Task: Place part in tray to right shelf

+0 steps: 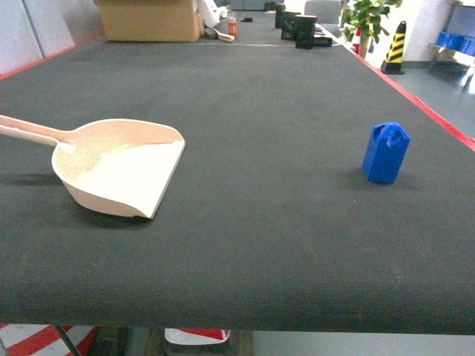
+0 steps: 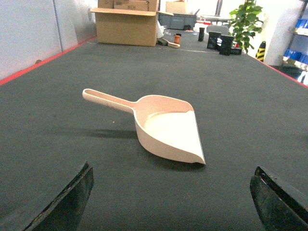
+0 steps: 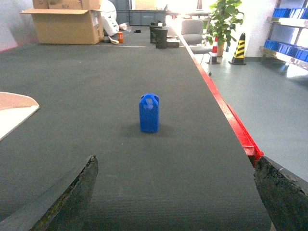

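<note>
Part [image 1: 386,153] upright at right, tray [image 1: 119,167] well left; left gripper [image 2: 171,202] and right gripper [image 3: 175,192] both spread wide, empty.

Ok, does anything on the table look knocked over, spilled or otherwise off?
Nothing stands out. The blue part stands upright on the dark mat, well apart from the cream tray, which rests flat with its scoop empty and no cracks visible. Both end effectors, left and right, are open and holding nothing.

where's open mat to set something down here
Widest bare stretch: dark mat between the cream dustpan-shaped scoop and the small blue plastic block. The near edge is bare too. Clutter only at the far end, around the cardboard box.
</note>
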Tool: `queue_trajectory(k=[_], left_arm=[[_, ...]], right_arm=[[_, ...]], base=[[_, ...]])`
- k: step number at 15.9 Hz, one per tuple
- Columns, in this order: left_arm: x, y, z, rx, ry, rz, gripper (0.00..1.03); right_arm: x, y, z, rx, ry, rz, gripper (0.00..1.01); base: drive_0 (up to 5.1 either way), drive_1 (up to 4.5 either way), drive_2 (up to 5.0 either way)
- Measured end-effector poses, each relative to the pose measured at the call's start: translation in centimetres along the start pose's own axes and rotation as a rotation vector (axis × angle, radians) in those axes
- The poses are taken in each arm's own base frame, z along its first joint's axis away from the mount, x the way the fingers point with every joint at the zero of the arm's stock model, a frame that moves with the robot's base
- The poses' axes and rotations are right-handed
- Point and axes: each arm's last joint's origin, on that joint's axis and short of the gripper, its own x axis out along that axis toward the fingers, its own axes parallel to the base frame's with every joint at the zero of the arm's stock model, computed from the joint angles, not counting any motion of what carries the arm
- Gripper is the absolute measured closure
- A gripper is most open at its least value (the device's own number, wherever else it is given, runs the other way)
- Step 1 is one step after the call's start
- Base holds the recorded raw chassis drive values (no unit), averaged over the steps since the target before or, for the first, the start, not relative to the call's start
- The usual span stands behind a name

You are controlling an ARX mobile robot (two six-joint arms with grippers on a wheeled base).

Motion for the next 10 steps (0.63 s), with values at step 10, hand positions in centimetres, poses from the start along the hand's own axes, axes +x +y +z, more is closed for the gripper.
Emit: queue_trajectory(k=[10], left_arm=[[0.0, 0.0, 0.0, 0.0, 0.0, 0.0, 0.05]], right_arm=[[0.0, 0.0, 0.0, 0.0, 0.0, 0.0, 0.03]], base=[[0.0, 0.0, 0.0]])
